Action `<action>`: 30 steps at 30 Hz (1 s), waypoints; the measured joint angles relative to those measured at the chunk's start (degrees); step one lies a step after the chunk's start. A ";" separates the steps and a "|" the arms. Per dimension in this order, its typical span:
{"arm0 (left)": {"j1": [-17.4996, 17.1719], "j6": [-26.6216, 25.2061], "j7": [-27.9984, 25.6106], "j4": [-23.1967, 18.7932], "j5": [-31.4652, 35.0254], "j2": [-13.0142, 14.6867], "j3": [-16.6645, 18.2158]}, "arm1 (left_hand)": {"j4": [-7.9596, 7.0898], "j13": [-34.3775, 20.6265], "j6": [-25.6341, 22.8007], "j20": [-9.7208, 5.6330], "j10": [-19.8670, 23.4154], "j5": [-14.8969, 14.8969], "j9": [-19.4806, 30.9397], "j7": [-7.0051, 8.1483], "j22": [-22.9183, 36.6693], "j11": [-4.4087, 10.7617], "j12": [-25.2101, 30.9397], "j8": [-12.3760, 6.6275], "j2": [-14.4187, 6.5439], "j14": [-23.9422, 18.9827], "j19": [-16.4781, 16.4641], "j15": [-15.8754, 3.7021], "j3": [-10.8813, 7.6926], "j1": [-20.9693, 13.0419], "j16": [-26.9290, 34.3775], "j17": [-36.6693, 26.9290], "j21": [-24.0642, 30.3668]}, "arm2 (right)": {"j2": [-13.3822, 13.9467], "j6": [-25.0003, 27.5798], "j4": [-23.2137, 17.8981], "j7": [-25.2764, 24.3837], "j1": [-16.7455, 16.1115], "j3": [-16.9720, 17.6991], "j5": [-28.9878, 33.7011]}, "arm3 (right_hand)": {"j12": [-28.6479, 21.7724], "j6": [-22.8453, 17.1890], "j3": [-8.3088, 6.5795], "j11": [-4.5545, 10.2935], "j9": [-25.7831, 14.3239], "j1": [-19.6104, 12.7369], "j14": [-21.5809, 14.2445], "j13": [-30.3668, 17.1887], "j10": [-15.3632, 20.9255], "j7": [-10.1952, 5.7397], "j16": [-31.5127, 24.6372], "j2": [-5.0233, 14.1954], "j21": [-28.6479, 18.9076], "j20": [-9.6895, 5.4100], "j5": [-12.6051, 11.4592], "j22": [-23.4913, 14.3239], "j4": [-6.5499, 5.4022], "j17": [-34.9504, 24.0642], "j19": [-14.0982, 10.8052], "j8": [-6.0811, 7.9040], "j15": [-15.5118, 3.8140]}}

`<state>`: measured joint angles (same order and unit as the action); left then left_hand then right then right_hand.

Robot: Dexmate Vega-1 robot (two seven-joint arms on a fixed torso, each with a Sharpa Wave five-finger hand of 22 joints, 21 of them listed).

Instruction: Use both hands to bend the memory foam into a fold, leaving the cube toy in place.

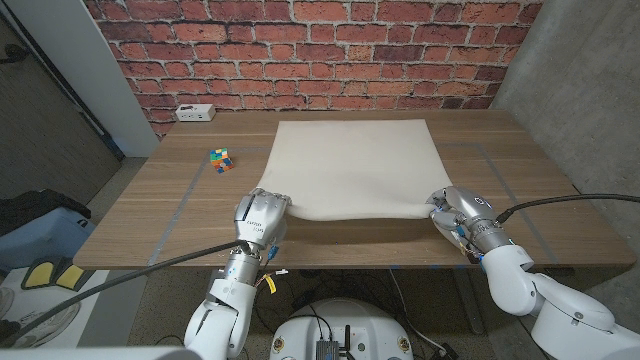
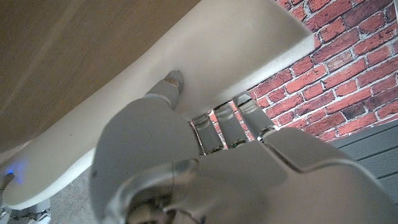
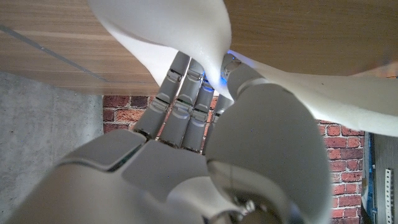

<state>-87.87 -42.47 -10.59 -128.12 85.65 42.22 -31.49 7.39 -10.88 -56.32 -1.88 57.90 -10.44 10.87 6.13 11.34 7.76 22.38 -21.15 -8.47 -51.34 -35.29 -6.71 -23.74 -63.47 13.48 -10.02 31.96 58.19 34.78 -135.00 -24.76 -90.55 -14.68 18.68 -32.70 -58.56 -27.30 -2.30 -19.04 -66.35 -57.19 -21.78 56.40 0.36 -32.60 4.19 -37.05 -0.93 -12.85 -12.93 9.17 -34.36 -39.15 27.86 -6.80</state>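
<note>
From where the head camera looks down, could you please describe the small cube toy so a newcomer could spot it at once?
Start at the wooden table before the red brick wall. On the robot's left of the large cream memory foam sheet lies the small multicoloured cube toy, apart from the foam. A white power strip sits farther back, but only the cube shows bright mixed colours.

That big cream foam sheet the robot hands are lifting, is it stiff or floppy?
Probably floppy: the memory foam sags between the left robot hand and right robot hand. Likely light, since pinched corners lift its near edge. It seems soft, creasing at the right hand's grip.
</note>
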 measured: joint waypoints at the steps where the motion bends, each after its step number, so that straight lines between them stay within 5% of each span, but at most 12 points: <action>1: 0.02 1.49 -11.90 0.15 -3.24 -0.19 0.06 | 0.21 -0.01 -0.43 -0.27 0.02 0.00 -0.01 -0.43 0.00 -0.02 0.01 -0.05 0.00 -0.74 -0.28 -0.15 -0.21 0.00 0.00 0.00 0.32 | 1.72 0.28 -0.81 0.16 -1.33 0.88 0.27 | 0.30 0.00 -0.01 0.00 0.00 0.01 0.00 -0.46 0.00 0.00 0.00 0.01 -0.03 -0.18 0.00 0.00 -0.01 -0.02 0.18 -0.27 0.00; 5: 0.00 2.36 -15.77 0.24 -5.88 -0.48 0.35 | 1.36 -0.02 -2.09 -1.14 1.24 0.00 0.01 -2.85 0.09 -1.24 0.01 -0.05 0.03 -4.80 -2.39 -1.29 -0.78 -0.02 0.52 -0.27 2.04 | 2.60 1.28 -1.34 0.67 -1.32 0.23 1.22 | 0.97 -0.21 -0.23 -0.10 0.10 0.11 0.02 -1.03 -0.10 -0.07 1.00 -0.05 -0.24 -0.51 0.01 0.07 -0.23 -0.40 1.30 -0.85 0.02; 9: -0.56 3.88 -18.74 -0.47 -10.16 -0.70 1.34 | 2.78 -0.02 -3.22 -0.04 3.03 0.16 0.38 -4.94 0.29 -3.03 0.01 -0.04 1.51 -8.51 -5.25 -2.79 -0.46 -2.50 1.42 -0.45 4.02 | 3.29 2.58 -1.78 1.15 -1.10 -0.61 2.28 | 2.29 -0.31 -0.97 -0.31 1.11 0.52 2.73 -0.59 -1.27 -0.15 2.52 0.21 -0.40 -0.40 0.39 0.17 0.02 -0.42 3.28 -1.71 0.24; 13: -1.27 5.53 -20.98 -1.43 -14.95 -1.29 2.82 | 2.98 -0.02 -4.11 1.71 4.19 0.33 0.58 -6.06 0.13 -3.59 0.01 -0.02 2.34 -10.36 -4.47 -3.81 -0.42 -4.23 1.61 -0.35 4.14 | 3.73 3.80 -2.13 1.41 -1.00 -1.10 3.10 | 4.18 0.45 -2.27 0.23 2.21 1.53 6.72 0.60 -4.24 0.59 4.94 0.02 -0.67 0.00 0.61 0.62 0.27 0.47 5.12 -3.27 -0.04; 25: -3.25 10.73 -26.30 -3.46 -32.03 -3.70 7.45 | 3.06 -0.02 -4.98 2.18 4.92 0.34 0.57 -7.10 0.10 -3.67 0.01 0.64 2.78 -11.55 -5.24 -4.22 -0.48 -5.88 1.61 0.18 5.35 | 5.05 8.82 -3.56 2.75 -0.15 -3.21 5.38 | 14.87 17.49 -5.85 3.12 6.85 2.64 20.41 4.58 -22.64 -3.69 16.22 -4.87 -1.98 1.14 1.05 2.03 0.46 5.24 9.91 -15.02 3.18; 30: -3.69 13.06 -27.73 -3.92 -38.84 -4.28 8.91 | 3.06 -0.02 -5.06 1.77 4.93 0.34 0.60 -7.18 0.11 -3.67 0.01 0.65 2.91 -11.74 -5.65 -4.05 -0.48 -6.34 1.33 0.18 5.72 | 5.97 12.69 -4.53 3.90 1.79 -6.16 7.61 | 18.80 26.44 -6.59 5.14 7.33 1.59 26.36 5.51 -29.61 -6.01 19.84 -6.68 -1.98 1.41 1.05 2.28 0.73 6.83 12.88 -17.77 3.75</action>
<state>-91.56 -29.42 -38.32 -132.04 46.81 37.94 -22.58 10.45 -10.90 -61.38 -0.11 62.83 -10.10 11.47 -1.05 11.45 4.09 22.39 -20.50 -5.55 -63.08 -40.94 -10.76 -24.22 -69.81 14.81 -9.84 37.68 64.15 47.46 -139.53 -20.86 -88.76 -20.84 26.29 -13.90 -32.12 -33.89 2.84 -11.70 -64.77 -30.83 -16.27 26.79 -5.65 -12.76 -2.48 -39.04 0.48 -11.79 -10.65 9.91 -27.54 -26.27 10.09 -3.05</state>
